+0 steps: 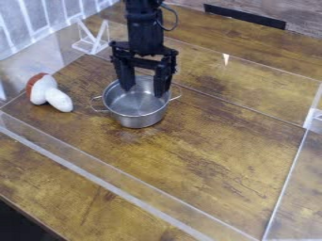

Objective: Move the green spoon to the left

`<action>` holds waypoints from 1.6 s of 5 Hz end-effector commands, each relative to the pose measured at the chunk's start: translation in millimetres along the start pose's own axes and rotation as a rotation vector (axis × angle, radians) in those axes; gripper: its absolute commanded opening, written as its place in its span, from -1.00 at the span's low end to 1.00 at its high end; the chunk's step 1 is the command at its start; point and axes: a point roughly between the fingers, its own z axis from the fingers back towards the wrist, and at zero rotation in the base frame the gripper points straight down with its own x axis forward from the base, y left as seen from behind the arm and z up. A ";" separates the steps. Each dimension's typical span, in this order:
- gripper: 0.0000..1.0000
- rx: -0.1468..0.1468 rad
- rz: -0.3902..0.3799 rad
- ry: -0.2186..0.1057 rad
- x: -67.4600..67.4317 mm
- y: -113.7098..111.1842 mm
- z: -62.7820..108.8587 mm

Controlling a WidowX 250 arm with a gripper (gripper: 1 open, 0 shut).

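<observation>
From my feed: nearest is the wooden table (189,160) with a clear low wall (120,193) running across the front and up the right side. Further back, centre-left, a small steel pot (136,105) with side handles sits on the wood. At far left, well apart from the pot, a mushroom-shaped toy (49,92) with white stem and red-brown cap lies on its side. My gripper (143,83) points straight down over the pot, fingers (163,77) spread wide apart, tips at about rim level; nothing held that I can see. Green spoon: I can't see it anywhere in this view, and I can't tell if it sits inside the pot, as the arm blocks part of the inside. Behind, at the back left, is a white wire rack (90,38).
</observation>
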 end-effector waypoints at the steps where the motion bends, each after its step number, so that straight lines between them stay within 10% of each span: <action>1: 1.00 0.003 -0.047 -0.032 2.0 -10.9 4.5; 3: 1.00 0.004 -0.108 -0.018 1.2 -21.3 -13.3; 4: -1.00 0.007 -0.155 -0.017 13.8 -16.4 -11.6; 5: -1.00 0.011 -0.206 -0.020 25.6 -12.6 -6.1; 8: -1.00 0.046 -0.217 -0.077 -5.2 -69.1 65.1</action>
